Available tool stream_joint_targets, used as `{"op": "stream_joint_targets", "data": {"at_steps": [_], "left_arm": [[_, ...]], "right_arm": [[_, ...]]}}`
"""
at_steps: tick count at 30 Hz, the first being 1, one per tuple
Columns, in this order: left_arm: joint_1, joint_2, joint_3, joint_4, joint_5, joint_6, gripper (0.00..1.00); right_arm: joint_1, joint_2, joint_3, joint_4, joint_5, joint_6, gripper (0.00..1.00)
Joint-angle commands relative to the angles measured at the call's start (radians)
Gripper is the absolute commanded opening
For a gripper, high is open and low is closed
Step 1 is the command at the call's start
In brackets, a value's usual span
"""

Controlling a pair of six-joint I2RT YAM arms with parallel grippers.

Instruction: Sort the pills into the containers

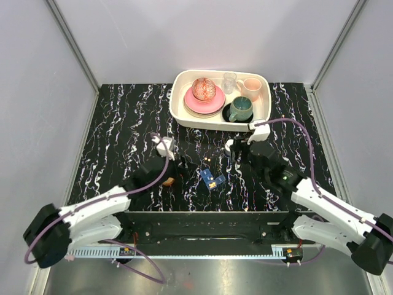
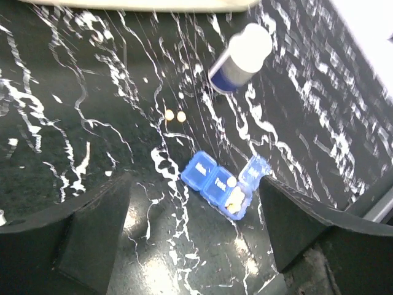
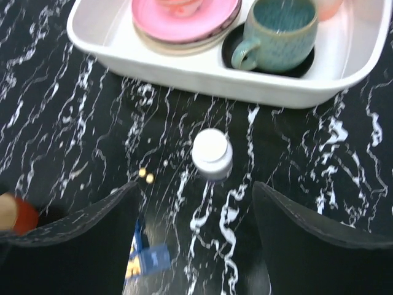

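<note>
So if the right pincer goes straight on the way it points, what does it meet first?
Most likely the white bottle, standing dead ahead between the open right pincer and the white tray, though depth is unclear.

Black tabletop [image 1: 123, 123] veined with white marbling, translucent blue pill box [image 2: 224, 184], pale yellow pills [image 2: 175, 115], orange cup [image 1: 169, 181], white bottle [image 2: 242, 55] with blue label, white tray [image 1: 178, 107], pink plate [image 1: 199, 106], teal mug [image 1: 241, 109], pink cup [image 1: 252, 86]

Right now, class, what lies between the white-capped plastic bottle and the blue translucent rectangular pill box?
Two small yellow pills, side by side, just off the direct line; seen in the left wrist view.
</note>
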State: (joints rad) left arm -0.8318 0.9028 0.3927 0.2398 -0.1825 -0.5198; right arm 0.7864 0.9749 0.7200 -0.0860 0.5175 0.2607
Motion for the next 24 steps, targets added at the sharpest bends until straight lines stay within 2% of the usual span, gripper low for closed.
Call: {"op": "stream_joint_targets", "data": {"at_steps": [1, 6, 24], "left_arm": [[0.042, 0.183, 0.121, 0.096, 0.267, 0.099, 0.88], [0.051, 0.390, 0.230, 0.099, 0.386, 0.144, 0.77], [0.089, 0.665, 0.258, 0.243, 0.454, 0.182, 0.74]], "right_arm": [[-0.003, -0.068, 0.065, -0.242, -0.137, 0.087, 0.78], [-0.003, -0.096, 0.084, -0.310, -0.168, 0.103, 0.76], [-0.003, -0.179, 0.045, -0.327, -0.172, 0.110, 0.75]]}}
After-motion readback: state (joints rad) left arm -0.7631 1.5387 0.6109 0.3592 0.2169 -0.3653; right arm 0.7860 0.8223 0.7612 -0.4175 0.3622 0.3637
